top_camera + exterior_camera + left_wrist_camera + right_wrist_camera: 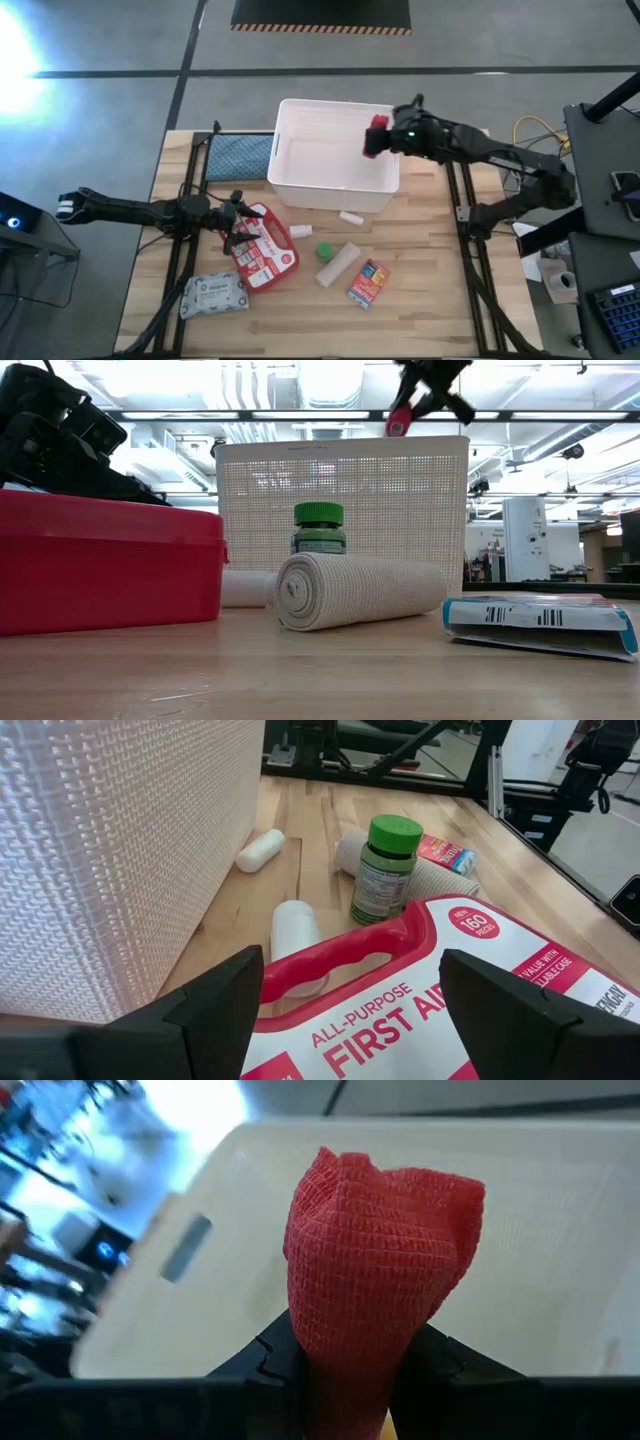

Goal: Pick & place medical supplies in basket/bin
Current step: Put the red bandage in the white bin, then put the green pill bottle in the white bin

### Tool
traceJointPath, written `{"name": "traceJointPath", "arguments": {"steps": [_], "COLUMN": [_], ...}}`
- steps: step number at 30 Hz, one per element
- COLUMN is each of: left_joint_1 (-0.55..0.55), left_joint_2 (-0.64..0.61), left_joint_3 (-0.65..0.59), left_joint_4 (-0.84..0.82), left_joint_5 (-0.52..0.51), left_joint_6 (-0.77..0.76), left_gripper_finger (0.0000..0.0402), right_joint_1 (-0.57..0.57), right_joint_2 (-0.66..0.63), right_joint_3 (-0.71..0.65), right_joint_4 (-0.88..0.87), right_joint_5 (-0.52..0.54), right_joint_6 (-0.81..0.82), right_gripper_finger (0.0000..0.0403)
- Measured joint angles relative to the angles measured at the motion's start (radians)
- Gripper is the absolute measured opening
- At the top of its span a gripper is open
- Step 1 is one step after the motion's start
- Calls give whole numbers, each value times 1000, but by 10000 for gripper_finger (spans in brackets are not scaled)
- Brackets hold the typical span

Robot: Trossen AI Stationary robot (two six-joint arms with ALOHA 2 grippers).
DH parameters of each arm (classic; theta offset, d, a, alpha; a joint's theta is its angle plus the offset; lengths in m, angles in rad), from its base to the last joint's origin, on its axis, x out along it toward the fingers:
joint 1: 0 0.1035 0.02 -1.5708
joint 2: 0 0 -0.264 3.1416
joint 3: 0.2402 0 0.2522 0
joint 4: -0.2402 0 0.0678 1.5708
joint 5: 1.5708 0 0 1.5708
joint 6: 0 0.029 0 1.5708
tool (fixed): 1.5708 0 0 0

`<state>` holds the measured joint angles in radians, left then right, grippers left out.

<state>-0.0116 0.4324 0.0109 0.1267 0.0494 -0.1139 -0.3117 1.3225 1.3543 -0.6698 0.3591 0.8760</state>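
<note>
Table [420, 300]: pale wood planks, matt, visible grain. Tub [400, 510]: white plastic, finely perforated walls, smooth rim. Red roll [375, 1280]: woven crepe-like cloth, rough mesh texture. Beige bandage roll [355, 592]: same ribbed fabric. First-aid pouch [450, 1010]: glossy red-and-white plastic. Bottle [385, 870]: green ribbed plastic cap, paper-looking label. Pad [240, 153]: blue-grey cloth, quilted look.

The left gripper [345, 1010] hangs with its fingers [210, 1010] spread wide over the red handle of the first-aid pouch [450, 990]. The white basket [120, 860] wall stands just beside it. Beyond, on the worktop [310, 830], stand a green-capped bottle [385, 870], the bandage roll [440, 875] and two small white pieces [261, 850].
</note>
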Motion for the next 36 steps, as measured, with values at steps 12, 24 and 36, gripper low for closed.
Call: {"name": "traceJointPath", "arguments": {"steps": [12, 24, 36], "left_joint_1": [0, 0, 1], "left_joint_2": [1, 1, -1], "left_joint_3": [0, 0, 1], "left_joint_4": [0, 0, 20], "left_joint_5": [0, 0, -84], "left_joint_6": [0, 0, 223], "left_gripper_finger": [281, 281, 281], "right_joint_1": [-4, 15, 210], "right_joint_2": [238, 245, 231], "right_joint_3": [157, 300, 384], "right_joint_4": [-60, -116, -336], "right_joint_5": [-20, -16, -20], "right_joint_6": [-185, -296, -361], "right_gripper_finger": [172, 326, 347]}}
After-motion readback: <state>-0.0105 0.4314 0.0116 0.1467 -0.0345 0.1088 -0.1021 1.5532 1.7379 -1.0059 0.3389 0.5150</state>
